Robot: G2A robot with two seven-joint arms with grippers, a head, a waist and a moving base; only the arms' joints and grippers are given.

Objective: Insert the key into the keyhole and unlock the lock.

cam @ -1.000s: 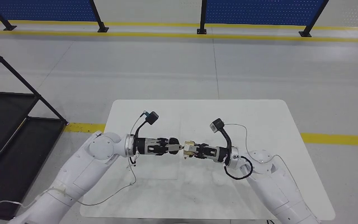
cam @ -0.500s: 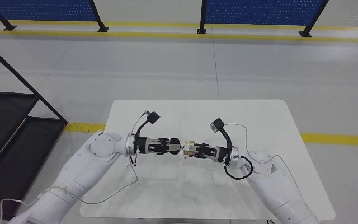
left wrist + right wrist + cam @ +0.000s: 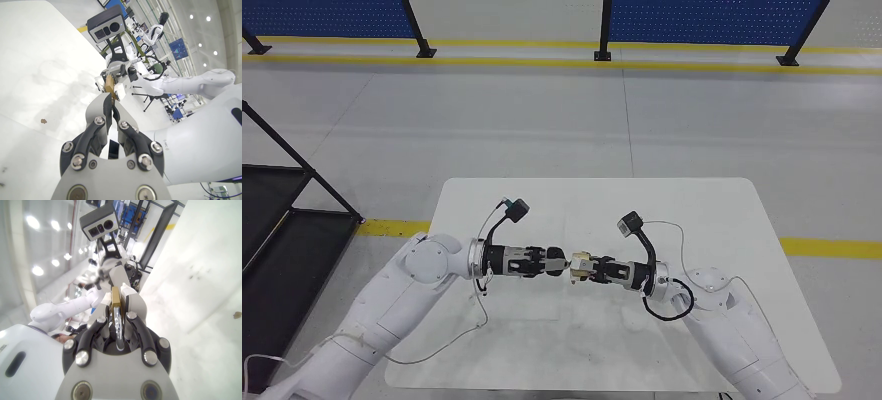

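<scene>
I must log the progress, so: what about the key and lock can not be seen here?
Key: left wrist view, hidden between the pads of the left tool.
Keyhole: same view, covered by those tips at the lock; top view, too small.
Shackle ends: right wrist view, hidden inside the right tool.

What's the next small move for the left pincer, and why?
Probably a gentle twist of the left pincer about its own axis. It is shut on the key, tips right against the brass lock clamped in the right pincer, so the key looks seated; how deep, I cannot tell.
</scene>
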